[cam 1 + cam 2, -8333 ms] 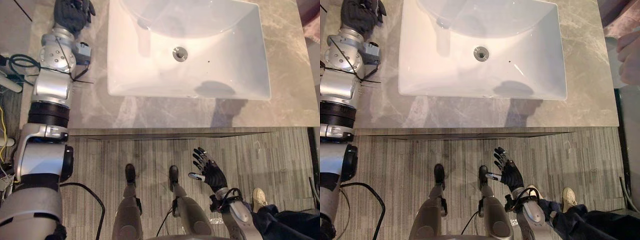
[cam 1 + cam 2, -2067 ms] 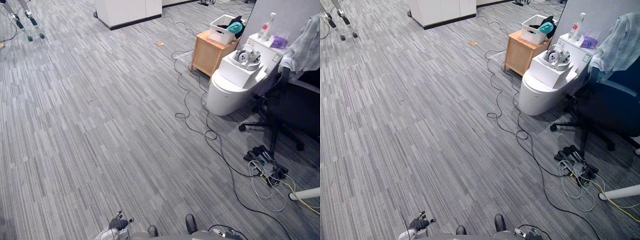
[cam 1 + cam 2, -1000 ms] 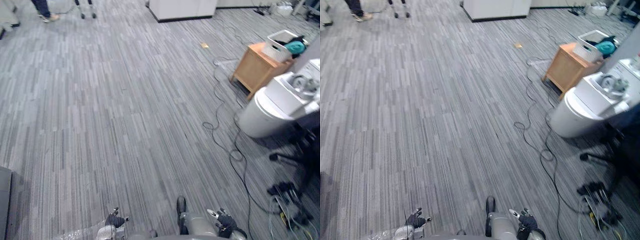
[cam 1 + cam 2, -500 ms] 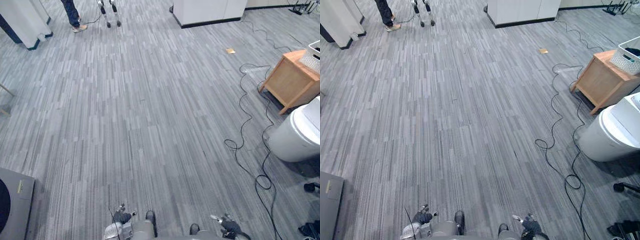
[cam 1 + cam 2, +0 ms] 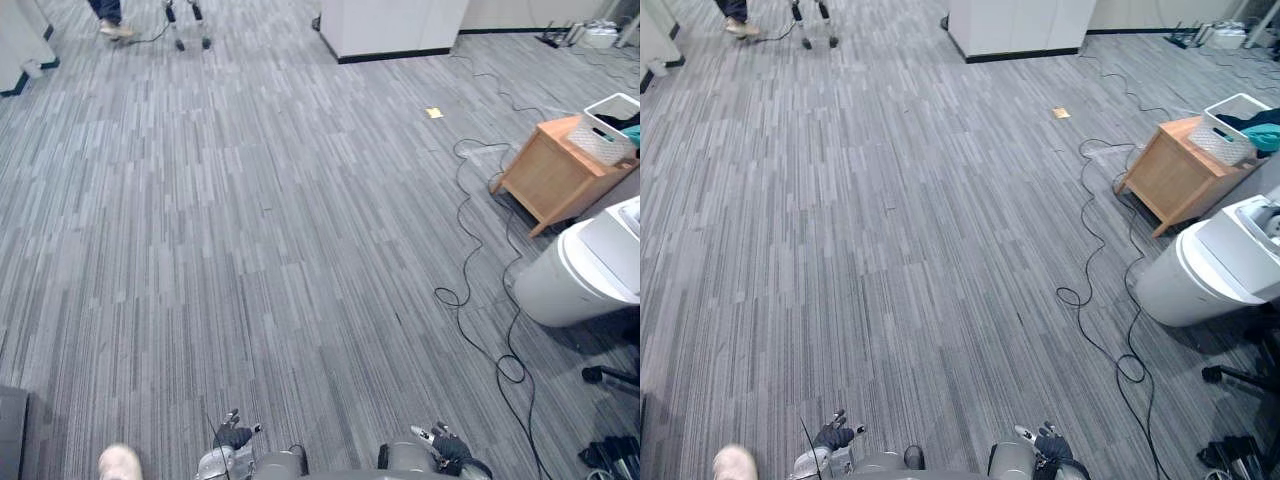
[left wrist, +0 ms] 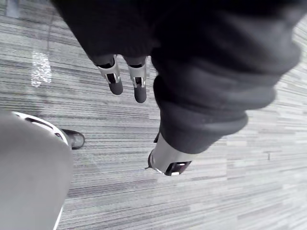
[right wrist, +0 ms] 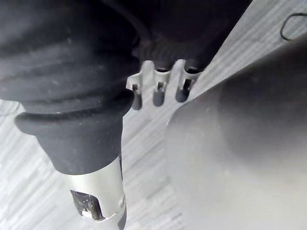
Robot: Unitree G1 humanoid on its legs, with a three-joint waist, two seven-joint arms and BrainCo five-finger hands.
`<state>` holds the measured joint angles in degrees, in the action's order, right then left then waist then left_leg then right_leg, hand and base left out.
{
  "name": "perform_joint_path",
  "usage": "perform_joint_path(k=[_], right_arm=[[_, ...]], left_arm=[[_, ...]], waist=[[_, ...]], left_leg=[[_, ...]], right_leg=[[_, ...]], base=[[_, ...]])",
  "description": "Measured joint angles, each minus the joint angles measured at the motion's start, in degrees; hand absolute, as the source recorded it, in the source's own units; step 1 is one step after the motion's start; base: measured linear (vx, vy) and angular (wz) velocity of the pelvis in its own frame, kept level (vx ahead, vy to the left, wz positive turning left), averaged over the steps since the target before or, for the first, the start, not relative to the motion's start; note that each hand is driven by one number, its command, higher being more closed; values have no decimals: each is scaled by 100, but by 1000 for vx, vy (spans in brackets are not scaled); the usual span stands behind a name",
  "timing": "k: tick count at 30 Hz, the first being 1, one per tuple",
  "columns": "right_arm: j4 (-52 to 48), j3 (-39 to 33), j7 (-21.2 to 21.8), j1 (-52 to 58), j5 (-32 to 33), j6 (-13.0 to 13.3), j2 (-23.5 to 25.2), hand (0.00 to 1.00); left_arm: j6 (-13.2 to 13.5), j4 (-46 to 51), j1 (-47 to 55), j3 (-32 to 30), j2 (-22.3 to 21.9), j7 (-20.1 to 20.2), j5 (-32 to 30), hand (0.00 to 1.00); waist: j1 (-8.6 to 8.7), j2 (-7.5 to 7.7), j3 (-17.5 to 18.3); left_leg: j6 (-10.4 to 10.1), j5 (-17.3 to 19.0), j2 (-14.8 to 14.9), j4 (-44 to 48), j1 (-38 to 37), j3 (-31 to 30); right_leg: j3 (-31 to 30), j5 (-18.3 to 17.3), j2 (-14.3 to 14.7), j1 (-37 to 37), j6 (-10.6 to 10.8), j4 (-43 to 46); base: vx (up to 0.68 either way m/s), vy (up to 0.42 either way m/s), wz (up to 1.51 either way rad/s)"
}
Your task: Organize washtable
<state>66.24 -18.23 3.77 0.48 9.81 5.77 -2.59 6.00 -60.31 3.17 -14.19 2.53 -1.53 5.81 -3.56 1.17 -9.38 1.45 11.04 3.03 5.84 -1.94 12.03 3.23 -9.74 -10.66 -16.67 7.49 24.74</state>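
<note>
Your head camera has swung since half a second ago. The grey box (image 5: 10,440) at 8 o'clock has slid almost out of the left eye view, and a pale shoe (image 5: 119,462) has come in at 7 o'clock. The washtable lay right beneath you eight seconds back; you now look out over open grey carpet (image 5: 250,230).

A person's legs (image 5: 108,22) stand far off at 11 o'clock. Your left hand (image 5: 235,437) hangs low at 7 o'clock, just right of the shoe. Its wrist view shows the fingers (image 6: 113,82) straight and the thumb (image 6: 168,163) apart, with nothing in them and carpet beyond.

A white cabinet (image 5: 392,27) stands at 12 o'clock, with a small yellow scrap (image 5: 434,113) on the floor near it. Your right hand (image 5: 447,447) hangs at 5 o'clock, its fingers (image 7: 158,91) relaxed and empty.

At 2 o'clock is a wooden side table (image 5: 551,171) with a white basket (image 5: 611,128) on its far corner. A rounded white unit (image 5: 580,275) stands just beside the table at 3 o'clock.
</note>
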Motion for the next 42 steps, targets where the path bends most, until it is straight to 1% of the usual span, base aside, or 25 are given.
perform_joint_path(k=[2,4,5,7,8,9,11,13,16,18,20,24,25,26,27,29,31,33,34,35,36,37,39,41,42], right_arm=[[6,-2,-5,-47,111,0,-57,0],[-1,-1,-11,-62,130,1,-44,0],[-10,3,-10,-72,129,1,-37,0],[-20,4,3,-90,100,0,-74,0],[-48,4,13,-97,99,22,-132,0],[-42,10,7,-147,56,27,-227,0],[33,7,-2,-194,-72,23,-284,0],[94,48,-1,-177,-93,31,-278,0],[224,133,-5,-57,-141,42,-263,0],[266,130,-15,15,-157,37,-267,0],[303,116,-21,34,-155,4,-280,0],[314,77,-27,-9,-153,-15,-154,0],[298,86,-39,-5,-164,-9,-200,0],[276,89,-69,7,-177,-9,-260,0],[251,136,-138,13,-260,1,-214,0],[254,136,-121,-19,-421,5,-200,0],[180,128,-124,-31,-564,25,-182,0],[98,109,-126,28,-597,17,-148,0],[-12,87,-127,57,-595,6,-108,0],[-32,86,-120,57,-589,11,-86,0],[-33,86,-118,57,-589,12,-83,0],[-28,82,-117,76,-584,0,-70,0],[-91,-13,-104,165,-501,-3,6,0],[-258,-50,-121,188,-470,0,-24,0],[-274,-61,-123,190,-467,2,-36,0]], left_arm=[[-6,-96,-12,-56,6,-40,-14,0],[-45,-116,14,-247,-1,-109,-93,0],[-52,-117,34,-309,-3,-112,-142,0],[-56,-162,99,-652,-89,-98,-201,0],[-60,-173,129,-774,-135,-91,-188,0],[-57,-251,202,-1115,-326,-75,-69,0],[-58,-255,237,-1600,-467,-109,382,0],[-46,-249,240,-1688,-540,-121,685,0],[18,-166,225,-1377,-531,-128,797,0],[26,8,203,-1023,-461,-107,451,0],[-1,53,20,-409,-241,-104,-68,0],[-57,441,-270,714,4,-108,-234,0],[-41,677,-293,973,-48,-109,-321,0],[-39,864,-313,1236,-112,-104,-380,0],[-35,1075,-325,1500,-131,-86,-381,0],[-25,1408,-507,1850,-155,26,-353,0],[12,1755,-544,1894,-126,159,-112,0],[125,1824,-517,1945,-103,164,164,0],[174,1816,-513,1984,-60,158,289,0],[181,1804,-490,2061,17,143,383,0],[181,1804,-474,2079,28,138,388,0],[174,1801,-403,2108,47,140,462,0],[168,1798,-201,2074,83,136,507,0],[138,1559,-17,1906,138,110,604,0],[123,1429,-27,1827,130,102,625,0]], waist=[[10,-94,-58],[68,-61,-55],[116,-43,-55],[152,-92,12],[164,-120,111],[74,-309,201],[-4,-247,191],[7,-234,179],[-20,-193,183],[7,-114,216],[124,-57,198],[103,132,-1],[62,-10,-20],[-54,-125,-81],[-131,-173,-42],[-99,-197,-99],[-173,-203,-89],[-191,-52,85],[-190,9,175],[-179,65,210],[-173,77,220],[-162,88,227],[-53,87,226],[-24,32,207],[-15,12,200]], left_leg=[[-246,144,290,-33,-173,-49],[-497,295,441,-101,-453,-109],[-589,354,482,-106,-528,-138],[-867,620,723,-206,-755,-326],[-904,624,861,-285,-790,-370],[-1207,309,1045,-351,-909,-402],[-1333,-294,1135,-43,-897,-421],[-1355,-677,1378,932,-613,-391],[-1499,-448,1521,2068,-268,-218],[-1433,-25,1310,2344,97,-74],[-1119,418,884,2242,721,-47],[-925,411,92,1466,1770,-338],[-956,130,106,1210,2121,-553],[-850,-471,169,1225,2252,-600],[-445,-606,105,1340,2146,-427],[-272,-244,119,1887,2289,-411],[-105,-161,197,2275,2269,-152],[-93,-160,-18,1709,1904,40],[122,-134,-181,1273,1644,169],[320,-95,-374,953,1432,267],[323,-93,-422,900,1394,275],[346,-80,-581,676,1166,250],[472,-2,-741,438,745,137],[587,158,-781,273,168,-29],[617,177,-772,211,30,-103]], right_leg=[[170,495,-54,-115,3,-1246],[229,831,-68,-152,-14,-1858],[255,850,-97,-168,0,-1914],[101,1141,-20,-530,-32,-958],[118,1059,82,-734,-102,-483],[154,533,225,-1054,-313,265],[193,-37,251,-1150,-558,1001],[343,-208,420,-706,-739,747],[408,-214,746,210,-886,-74],[401,-205,783,559,-916,-446],[394,-145,740,937,-930,-907],[267,-174,391,1539,-886,-1554],[225,-197,437,1661,-848,-1683],[95,-250,472,1808,-757,-1764],[-107,-319,451,1977,-643,-1909],[-441,-20,704,2158,-704,-1888],[-661,333,641,2208,-586,-1813],[-883,411,432,1985,-228,-1373],[-1044,315,346,1681,-55,-783],[-1348,239,283,1248,310,105],[-1413,251,268,1167,431,298],[-1606,398,261,861,751,1077],[-1568,450,276,428,790,2320],[-911,-132,296,-16,210,3184],[-710,-305,301,-113,107,3158]], base=[[260,-188,-2],[324,-243,6],[453,-432,43],[402,-419,52],[427,-314,20],[537,-369,5],[632,-466,1],[535,-408,0],[387,-252,-14],[273,-121,-1],[237,29,6],[206,144,-2],[236,277,-29],[318,368,-52],[433,400,-38],[383,263,-11],[384,324,-34],[312,295,-28],[286,225,-25],[260,199,-18],[236,163,-7],[243,121,17],[302,92,21],[281,27,17],[372,-19,32]])
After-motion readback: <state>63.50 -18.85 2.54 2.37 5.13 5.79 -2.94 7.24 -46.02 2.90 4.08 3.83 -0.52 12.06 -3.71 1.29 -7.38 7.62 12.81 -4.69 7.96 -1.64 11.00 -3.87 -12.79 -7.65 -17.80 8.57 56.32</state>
